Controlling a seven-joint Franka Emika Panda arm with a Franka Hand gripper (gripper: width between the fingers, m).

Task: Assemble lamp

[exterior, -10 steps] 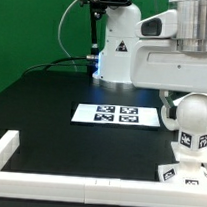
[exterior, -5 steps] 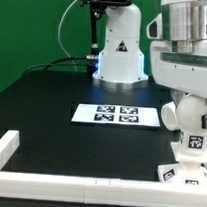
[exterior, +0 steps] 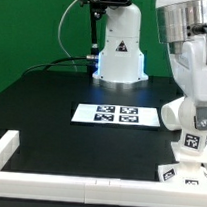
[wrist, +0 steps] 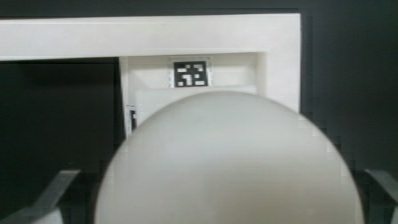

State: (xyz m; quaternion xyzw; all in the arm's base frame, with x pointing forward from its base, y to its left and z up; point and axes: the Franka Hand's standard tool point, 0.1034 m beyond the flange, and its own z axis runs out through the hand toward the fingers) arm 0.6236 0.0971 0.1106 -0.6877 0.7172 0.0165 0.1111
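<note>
In the wrist view the rounded white bulb (wrist: 217,160) fills the space between my gripper's (wrist: 217,190) two dark fingers (wrist: 64,196), which flank it; the gripper is closed on the bulb. Beyond the bulb a white lamp part with a square tag (wrist: 191,73) sits against a white rail. In the exterior view my arm's wrist (exterior: 183,113) hangs over a tagged white part (exterior: 192,143) at the exterior view's right edge. The angular base block (exterior: 172,173) is just below it. The fingers are hard to make out there. The shade lies behind the bulb there, at its left.
The marker board (exterior: 116,115) lies mid-table. White border rails run along the front (exterior: 76,180) and the exterior view's left corner (exterior: 5,145). The robot's base (exterior: 117,52) stands at the back. A rail corner (wrist: 267,30) shows in the wrist view.
The wrist has turned over the tagged part. The tagged part and base stay in about the same place.
</note>
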